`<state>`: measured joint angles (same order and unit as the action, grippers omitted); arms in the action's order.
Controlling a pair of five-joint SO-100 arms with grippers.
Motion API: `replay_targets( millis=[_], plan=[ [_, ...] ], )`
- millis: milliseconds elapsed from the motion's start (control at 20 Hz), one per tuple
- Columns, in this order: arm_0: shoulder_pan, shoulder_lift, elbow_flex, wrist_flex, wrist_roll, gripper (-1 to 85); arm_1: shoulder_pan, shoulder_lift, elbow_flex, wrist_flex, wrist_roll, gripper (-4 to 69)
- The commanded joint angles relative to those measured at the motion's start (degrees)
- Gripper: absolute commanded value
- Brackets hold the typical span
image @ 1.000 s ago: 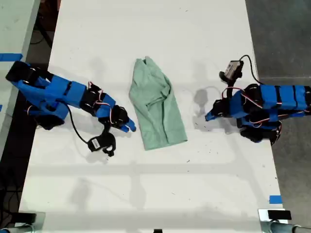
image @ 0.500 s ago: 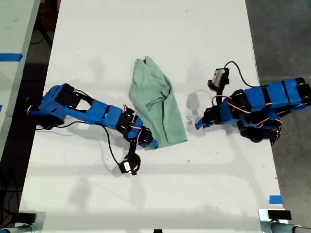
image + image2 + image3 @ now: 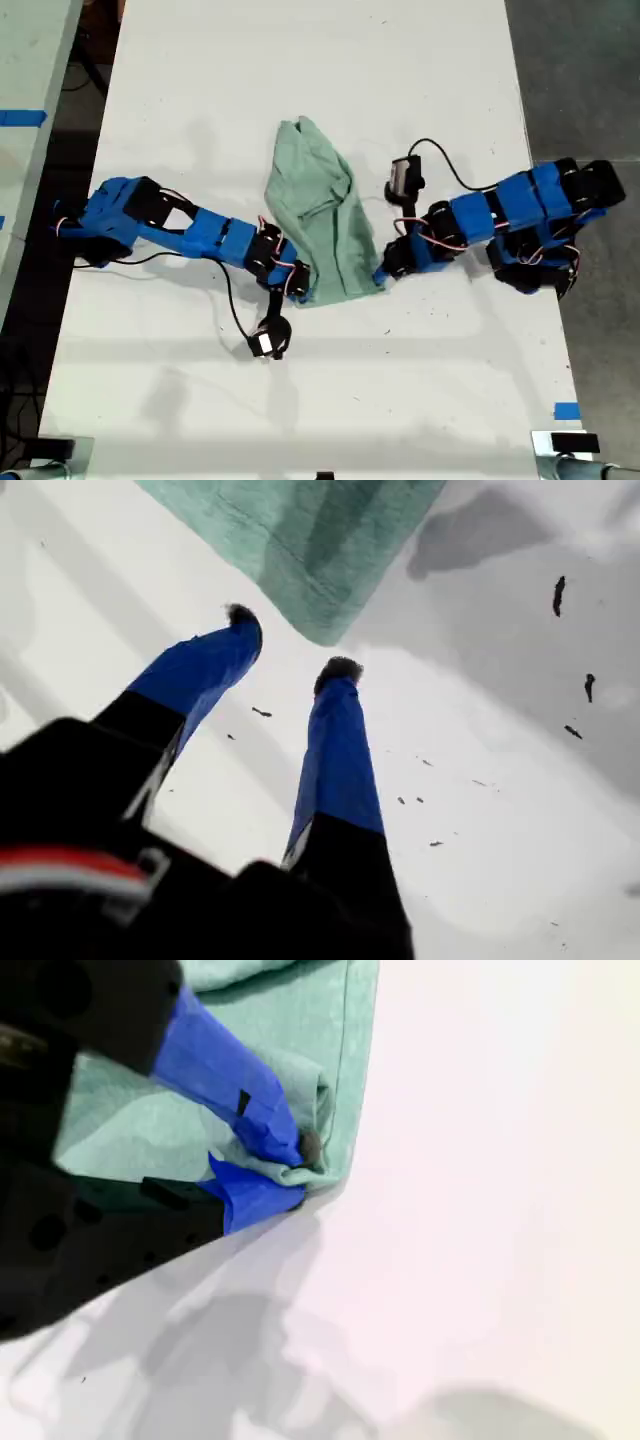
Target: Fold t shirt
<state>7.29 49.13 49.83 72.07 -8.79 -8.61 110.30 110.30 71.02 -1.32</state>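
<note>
The pale mint-green t shirt [image 3: 320, 215] lies bundled and wrinkled in the middle of the white table. My second gripper [image 3: 300, 292] belongs to the arm on the exterior view's left. It is at the shirt's near corner on that side. In the second wrist view this gripper [image 3: 300, 1172] is shut on a raised fold at the t shirt's [image 3: 280, 1020] hem corner. My first gripper [image 3: 383, 272] reaches in from the exterior view's right. It [image 3: 290, 640] is open, with its fingertips just short of the t shirt's [image 3: 300, 530] other near corner and not touching it.
The white table [image 3: 300, 60] runs well beyond the shirt on all sides, and dark floor lies past its edges. Blue tape [image 3: 567, 411] marks the near corner on the exterior view's right. Small dark specks dot the table near my first gripper.
The arm on the exterior view's left swung in and closed on the shirt's near corner. The other arm stretched toward the opposite near corner. The shirt has barely moved.
</note>
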Motion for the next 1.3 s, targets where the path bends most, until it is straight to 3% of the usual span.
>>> replay_targets(
  millis=[0,250,300,350,500,550,700,750,900,1250],
  plan=[
    [1.1,0.4,0.6,1.6,-0.9,0.0,-0.8,-6.0,-7.0,-1.8,-1.1,16.5],
    [1.6,0.4,0.5,1.1,-0.2,0.0,0.1,-17.1,-9.1,-3.1,-1.2,16.9],
    [1.9,0.3,0.5,0.6,0.0,0.0,0.4,-19.3,-9.2,-3.3,-1.1,12.3],
    [2.4,-0.1,0.5,0.2,0.1,0.0,0.6,-21.1,-9.7,-3.5,-0.8,-0.3],
    [4.4,-1.8,0.5,-0.6,0.1,0.0,-1.1,-27.6,-15.2,-4.3,-0.8,-0.5],
    [5.4,-1.9,0.5,-0.4,0.0,0.0,-2.5,-31.9,-21.4,-1.8,-0.4,-0.5],
    [6.9,-1.7,0.5,3.2,1.5,0.0,-6.8,-52.6,-56.2,16.8,0.1,-0.9],
    [7.3,-0.8,0.5,4.9,1.9,-0.1,-7.5,-56.1,-62.9,18.3,-0.4,-0.9],
    [9.1,3.4,0.6,10.4,1.6,-0.1,-9.1,-52.0,-60.9,15.5,-0.1,-0.9],
    [9.2,18.5,3.5,16.4,1.6,-0.1,-9.5,-34.5,-60.4,13.5,-6.6,-0.9]
  ],
)
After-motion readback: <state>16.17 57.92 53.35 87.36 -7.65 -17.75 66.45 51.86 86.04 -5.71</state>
